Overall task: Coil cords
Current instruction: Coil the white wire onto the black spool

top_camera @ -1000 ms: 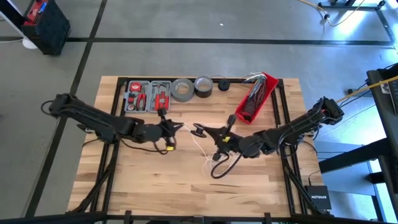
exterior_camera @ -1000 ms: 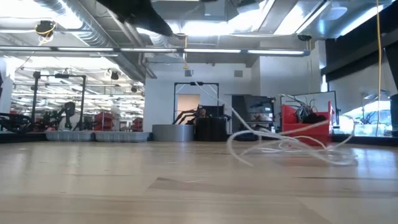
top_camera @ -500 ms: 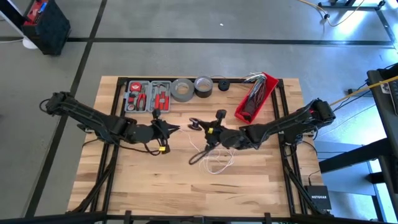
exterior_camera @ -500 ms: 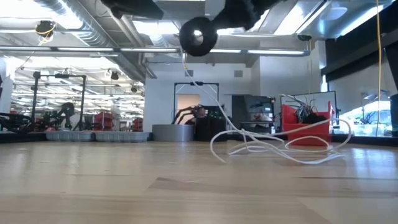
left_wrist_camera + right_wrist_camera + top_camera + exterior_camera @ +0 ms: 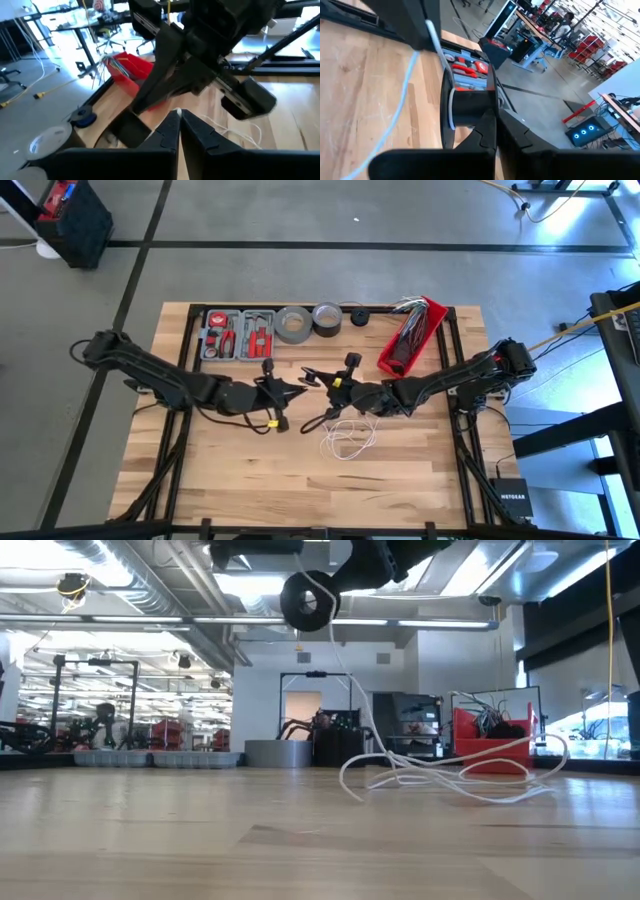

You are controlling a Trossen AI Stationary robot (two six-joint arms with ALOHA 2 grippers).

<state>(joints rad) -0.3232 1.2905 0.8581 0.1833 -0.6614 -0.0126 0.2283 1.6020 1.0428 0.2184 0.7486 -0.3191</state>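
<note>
A white cord ends in a round black puck [image 5: 308, 600], which is held up above the table's middle. The cord drops from the left gripper's fingertips to a loose pile of loops [image 5: 348, 440] lying on the wood [image 5: 450, 778]. My right gripper [image 5: 326, 385] reaches in from the table's right and is shut on the puck [image 5: 470, 107]. My left gripper [image 5: 297, 386] comes from the left, tip to tip with the right one, and is shut on the white cord close to the puck [image 5: 179, 116]. My left gripper pinches a single strand of the white cord [image 5: 177, 112] at its fingertips, coming about level from the table's left. The strand runs on to the puck and is clear of the table. My right gripper pinches the puck's rim [image 5: 479, 111] between its two fingers, about level from the table's right. The puck stands on edge, lifted clear, and its cord [image 5: 440, 45] runs toward the left gripper while another stretch hangs down to the pile.
Along the far edge stand a grey tool tray [image 5: 238, 335], two tape rolls [image 5: 293, 325] [image 5: 327, 317], a small black part [image 5: 360, 317] and a red bin of cables [image 5: 410, 335]. Bare wood lies toward the near edge [image 5: 300, 490].
My right gripper has carried the puck down and toward the table's left, up to the left gripper's tip. The loops on the table have stayed in about the same place. My left gripper has rolled at the wrist and stayed near the middle.
</note>
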